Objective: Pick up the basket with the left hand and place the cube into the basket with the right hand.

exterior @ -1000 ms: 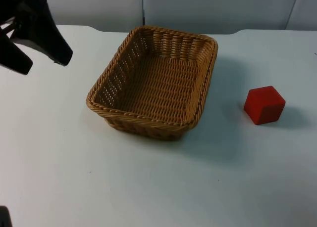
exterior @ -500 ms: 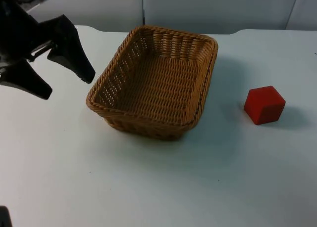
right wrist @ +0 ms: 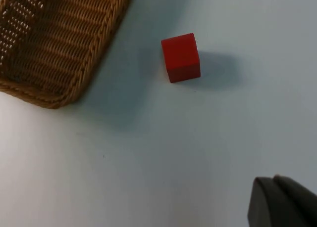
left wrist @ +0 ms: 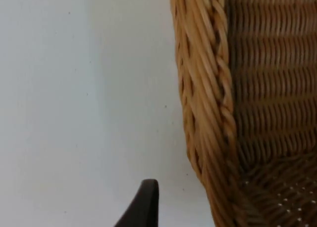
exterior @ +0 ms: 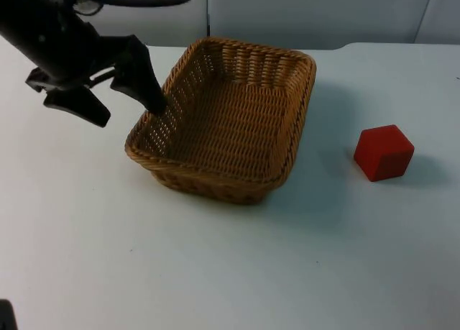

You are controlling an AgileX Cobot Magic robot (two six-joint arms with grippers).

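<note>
At upper left we see the left tool (exterior: 126, 107) spread wide, straddling the basket (exterior: 226, 121) rim, gripping nothing. The cube (exterior: 384, 152) sits at right on the table (exterior: 230, 272). We cannot tell the right tool's state.

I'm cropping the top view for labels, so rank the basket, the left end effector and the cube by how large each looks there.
1. Basket, largest by far.
2. Left end effector, open at the basket's left rim; it sits nearer the camera, so its look is inflated.
3. Cube, smallest, alone on the table.
</note>
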